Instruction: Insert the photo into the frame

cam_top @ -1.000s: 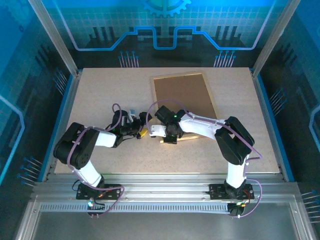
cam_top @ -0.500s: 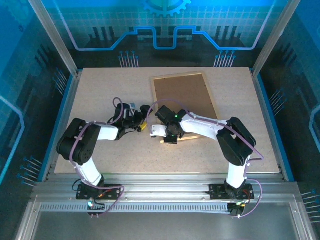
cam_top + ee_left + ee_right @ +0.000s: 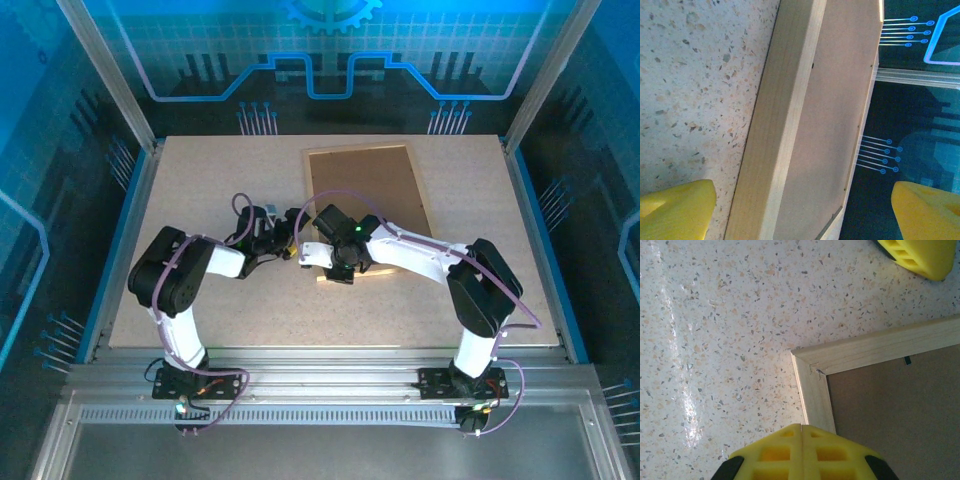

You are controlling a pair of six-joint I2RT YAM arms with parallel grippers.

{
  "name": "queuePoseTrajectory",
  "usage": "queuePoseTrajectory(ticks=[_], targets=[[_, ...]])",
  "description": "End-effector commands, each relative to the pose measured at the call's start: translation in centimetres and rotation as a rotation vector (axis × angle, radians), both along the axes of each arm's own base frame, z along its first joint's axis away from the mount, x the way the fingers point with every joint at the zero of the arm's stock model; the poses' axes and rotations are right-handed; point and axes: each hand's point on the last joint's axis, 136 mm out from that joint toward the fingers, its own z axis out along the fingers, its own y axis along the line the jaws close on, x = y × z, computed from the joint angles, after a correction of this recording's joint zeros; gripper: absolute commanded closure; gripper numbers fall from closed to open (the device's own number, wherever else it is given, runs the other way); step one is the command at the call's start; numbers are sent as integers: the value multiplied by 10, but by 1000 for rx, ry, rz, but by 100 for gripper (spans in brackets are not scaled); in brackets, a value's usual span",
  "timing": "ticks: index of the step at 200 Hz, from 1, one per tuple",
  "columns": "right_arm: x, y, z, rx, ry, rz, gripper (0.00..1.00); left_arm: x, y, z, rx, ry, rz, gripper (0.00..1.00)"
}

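Starting closest to the right gripper [image 3: 801, 432], its yellow fingers are seen pressed flat together, tip against tip, with nothing caught between them. Just beyond those tips the frame [image 3: 875, 347] is met. Its light wooden corner lies directly ahead of the fingers, with one rail running back beneath them and the other running off to their right. Whether the tips touch that rail cannot be told. The frame is laid back-side up, and the brown backing board [image 3: 895, 415] is seen inside the rails, to the right of the closed fingers. To their left and ahead, the speckled table [image 3: 715, 340] is spread. Farther ahead and to the right, past the corner rail, one yellow finger of the left gripper [image 3: 287, 251] is seen over the table, apart from the wood.

At the left gripper, the fingers [image 3: 675, 210] are held wide apart. Between them the frame's long rail is seen edge-on, nearer the left finger than the right, and a gap is kept between each finger and the wood. Beyond the fingers the backing board is stretched away toward the blue-lit enclosure wall [image 3: 920, 30].

From above, both sets of fingers are found gathered at the frame's near left corner, and the rest of the frame is laid out beyond them.
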Motion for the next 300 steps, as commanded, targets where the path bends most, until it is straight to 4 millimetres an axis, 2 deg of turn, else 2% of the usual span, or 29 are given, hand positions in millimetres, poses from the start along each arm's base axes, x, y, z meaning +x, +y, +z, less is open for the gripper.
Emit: queuePoseTrajectory(ticks=[1,7,19,26,52,79,119,147,186,209,225,239,243,254,263,285,300], targets=[[6,0,5,17,-11,-27,100,3,-7,-4,9,-3,-10,7],[7,0,3,16,-21,-23,97,4,-6,-4,13,-1,-10,6],[11,-2,-3,13,-36,-22,69,7,-1,-5,16,-2,-2,6],[12,-5,-6,8,-26,-20,58,10,2,-4,12,-3,1,6],[14,-11,-9,17,39,-27,40,16,5,-3,20,-7,-4,6],[11,-14,-22,-7,70,-10,37,21,3,-3,23,-5,-15,6],[8,-4,-33,15,86,4,35,21,4,-6,20,9,-21,6],[16,-2,-45,-21,48,10,35,20,6,-6,21,9,-20,6],[25,2,-53,-35,5,17,35,18,5,-9,14,17,-27,6],[14,-2,-68,-89,28,48,38,17,4,-10,3,20,-24,6],[7,-5,-78,-123,34,56,43,17,4,-10,-4,20,-25,6],[3,-7,-83,-139,35,52,53,17,3,-10,-8,20,-29,6],[3,-9,-85,-144,32,49,59,17,3,-10,-9,20,-29,6],[2,-9,-85,-146,14,49,86,16,2,-10,-9,22,-31,6],[1,-10,-86,-149,-5,55,99,17,3,-10,-8,21,-31,6],[-1,-11,-84,-159,-16,65,100,16,3,-12,-7,28,-31,6],[1,-9,-77,-141,-22,57,100,15,3,-13,-6,28,-32,6]])
